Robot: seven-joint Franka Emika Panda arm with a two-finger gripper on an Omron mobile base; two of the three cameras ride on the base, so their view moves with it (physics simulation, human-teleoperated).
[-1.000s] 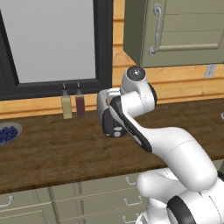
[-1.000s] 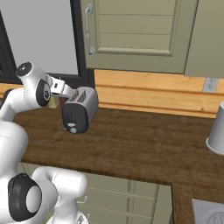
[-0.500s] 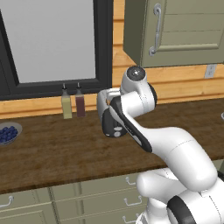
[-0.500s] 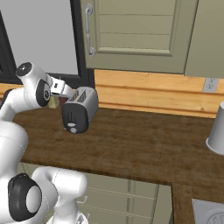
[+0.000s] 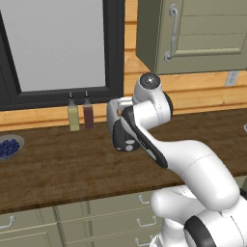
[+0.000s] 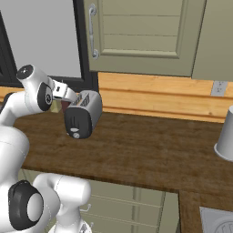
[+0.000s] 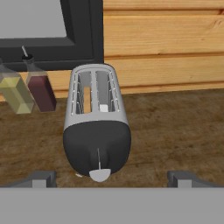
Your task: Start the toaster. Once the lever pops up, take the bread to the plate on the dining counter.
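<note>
Hand view looks down on the toaster (image 7: 97, 131), standing on the desk (image 7: 175, 131) with its long axis running away from the pincer (image 7: 111, 178). Black front and lever (image 7: 99, 175) lie between the wide-open, empty fingertips (image 7: 40, 178).

The left and right base views are looking forward and down from behind the arm, both taking in the toaster (image 5: 124, 137) (image 6: 83, 113) on the wooden worktop (image 5: 58, 164) (image 6: 145, 150). The hand view is sitting close, apparently angled down onto the toaster (image 7: 97, 127) from its front.
</note>
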